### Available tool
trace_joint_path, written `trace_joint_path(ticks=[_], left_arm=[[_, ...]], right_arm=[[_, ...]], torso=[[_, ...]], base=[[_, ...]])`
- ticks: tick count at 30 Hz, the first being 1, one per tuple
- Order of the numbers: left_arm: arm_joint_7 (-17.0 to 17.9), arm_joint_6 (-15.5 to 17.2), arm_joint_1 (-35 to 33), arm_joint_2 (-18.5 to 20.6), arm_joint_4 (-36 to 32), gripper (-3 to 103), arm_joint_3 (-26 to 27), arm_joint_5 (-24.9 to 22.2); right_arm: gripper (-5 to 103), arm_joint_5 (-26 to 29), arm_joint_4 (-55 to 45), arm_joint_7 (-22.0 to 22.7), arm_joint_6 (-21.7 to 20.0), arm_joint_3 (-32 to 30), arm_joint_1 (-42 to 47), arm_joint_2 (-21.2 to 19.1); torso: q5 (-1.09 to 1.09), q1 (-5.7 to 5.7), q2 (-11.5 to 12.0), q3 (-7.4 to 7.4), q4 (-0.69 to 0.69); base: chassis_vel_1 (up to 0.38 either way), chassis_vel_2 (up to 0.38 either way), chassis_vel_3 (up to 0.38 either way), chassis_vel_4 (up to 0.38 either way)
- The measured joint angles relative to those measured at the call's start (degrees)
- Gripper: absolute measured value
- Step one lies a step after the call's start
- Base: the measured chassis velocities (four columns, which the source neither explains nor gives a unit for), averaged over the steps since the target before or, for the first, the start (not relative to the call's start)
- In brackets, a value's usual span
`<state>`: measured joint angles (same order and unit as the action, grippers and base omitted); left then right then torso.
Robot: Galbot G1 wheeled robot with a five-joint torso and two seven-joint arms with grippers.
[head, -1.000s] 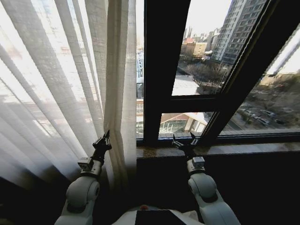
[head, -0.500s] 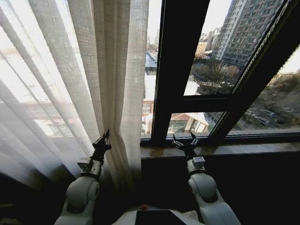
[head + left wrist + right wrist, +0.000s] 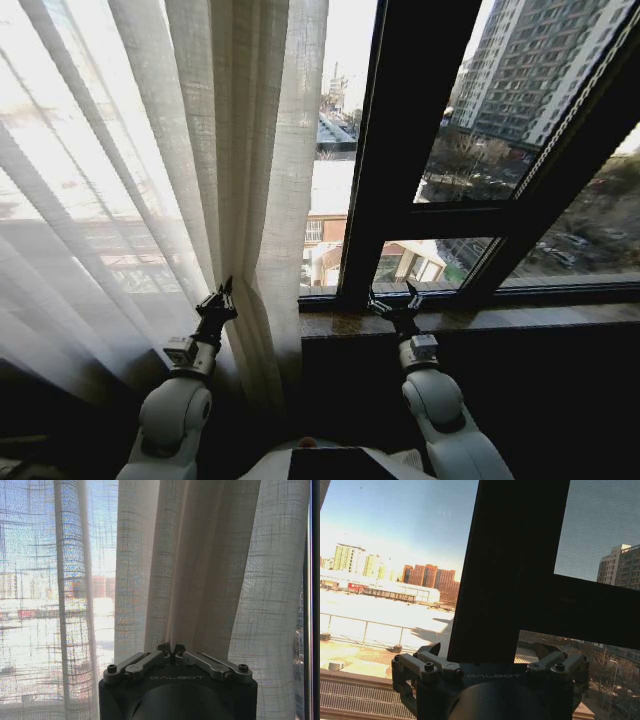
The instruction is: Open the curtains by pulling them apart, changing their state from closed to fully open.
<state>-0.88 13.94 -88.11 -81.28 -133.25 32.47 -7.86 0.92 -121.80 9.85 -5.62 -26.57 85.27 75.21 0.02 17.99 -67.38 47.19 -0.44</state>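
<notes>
Sheer cream curtains [image 3: 150, 180] gathered left, pleated, window half uncovered.

the tall sheer cream-white pleated fabric curtains [image 3: 200, 170] [image 3: 200, 565] show a fine linen-like crosshatch weave, glowing white where daylight passes and turning warmer beige in the bunched folds (greyish in the shadowed creases). the thick window frame [image 3: 410, 150] [image 3: 515, 570] is near black. the narrow stone window sill [image 3: 480, 318] is mottled brown. both grey-silver robot arms end in black metal grippers, left [image 3: 222, 297] [image 3: 172, 649] and right [image 3: 392, 298] [image 3: 490, 662]
</notes>
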Motion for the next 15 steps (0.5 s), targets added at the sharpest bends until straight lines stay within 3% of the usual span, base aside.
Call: trace_joint_path(ticks=[15], left_arm=[[0.00,0.00,-0.07,-0.18,-0.07,0,0.05,0.12]], right_arm=[[100,0.00,0.05,-0.02,0.08,0.05,-0.04,-0.03]], torso=[[-0.01,0.00,0.00,0.00,0.00]], base=[[0.124,0.116,-0.116,-0.122]])
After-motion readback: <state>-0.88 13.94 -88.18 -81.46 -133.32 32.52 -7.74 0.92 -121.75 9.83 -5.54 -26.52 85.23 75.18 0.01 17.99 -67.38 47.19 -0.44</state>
